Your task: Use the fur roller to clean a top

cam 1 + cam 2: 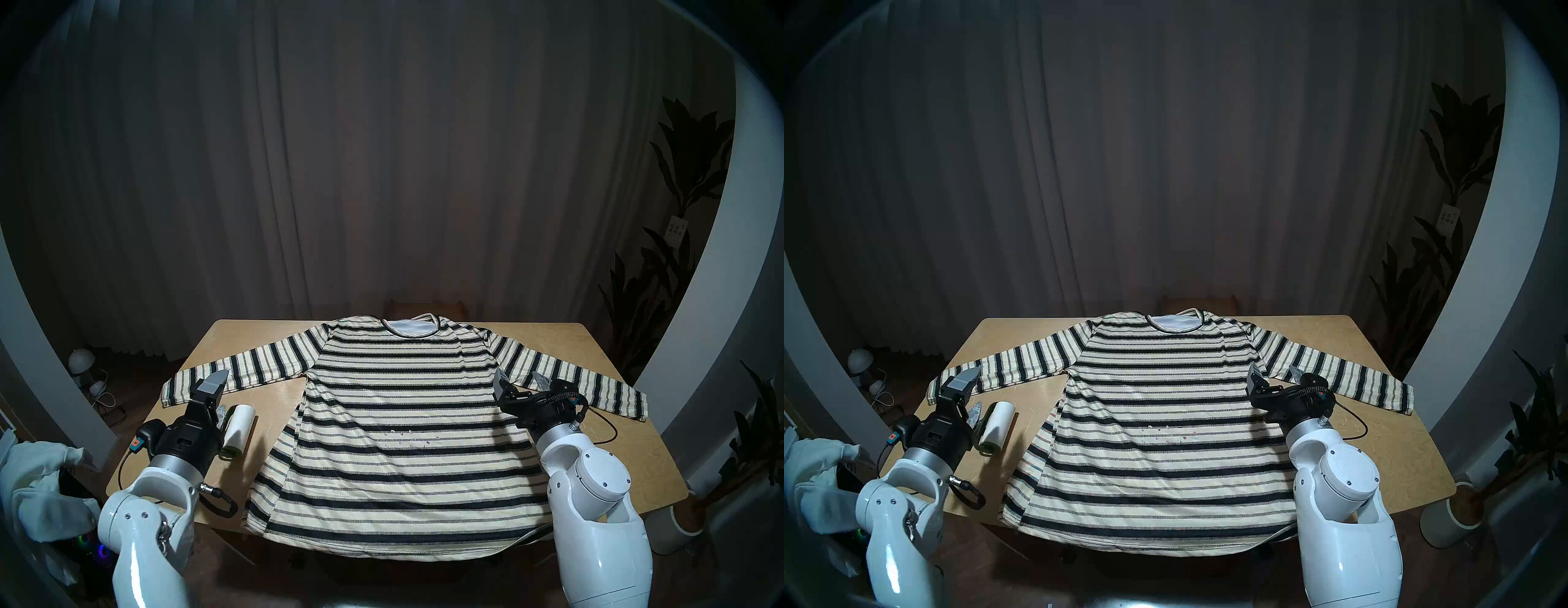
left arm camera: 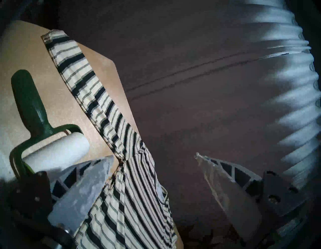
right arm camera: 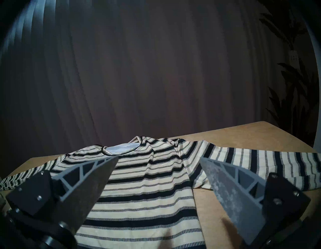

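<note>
Now fur roller (image 1: 237,429) just right of left fingers (image 1: 215,384), both pairs spread, empty

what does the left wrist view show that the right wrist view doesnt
Only the left wrist view shows the fur roller, lying on the table beside the left end effector, which is open and empty. Only the right wrist view shows the open right end effector. Both show the striped top and the curtain.
</note>
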You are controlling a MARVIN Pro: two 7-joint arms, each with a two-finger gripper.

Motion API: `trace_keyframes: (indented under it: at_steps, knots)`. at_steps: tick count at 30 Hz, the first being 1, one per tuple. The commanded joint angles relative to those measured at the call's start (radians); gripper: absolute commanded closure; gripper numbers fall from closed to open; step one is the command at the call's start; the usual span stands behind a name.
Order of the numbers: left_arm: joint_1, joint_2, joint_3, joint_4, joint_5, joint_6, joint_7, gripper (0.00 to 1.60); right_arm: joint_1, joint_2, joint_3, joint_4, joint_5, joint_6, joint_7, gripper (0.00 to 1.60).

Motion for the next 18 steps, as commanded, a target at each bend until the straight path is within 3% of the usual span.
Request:
trace_keyframes:
  at_steps: [1, 8, 11, 18]
  knots:
    - [0.052, 0.069, -0.074, 0.005, -0.105, 0.12, -0.076, 0.0, 0.007, 0.042, 0.026, -0.005, 0.02, -0.016, 0.055, 0.0]
    - [0.027, 0.08, -0.095, 0.083, -0.11, 0.147, -0.065, 0.0, 0.034, 0.055, 0.043, 0.012, 0.009, -0.046, 0.065, 0.0]
    - [0.01, 0.071, -0.105, 0.117, -0.107, 0.128, -0.033, 0.0, 0.037, 0.06, 0.044, 0.015, 0.001, -0.059, 0.069, 0.0]
    - [-0.01, 0.085, -0.147, 0.158, -0.116, 0.119, -0.052, 0.0, 0.021, 0.043, 0.037, 0.014, -0.026, -0.076, 0.041, 0.0]
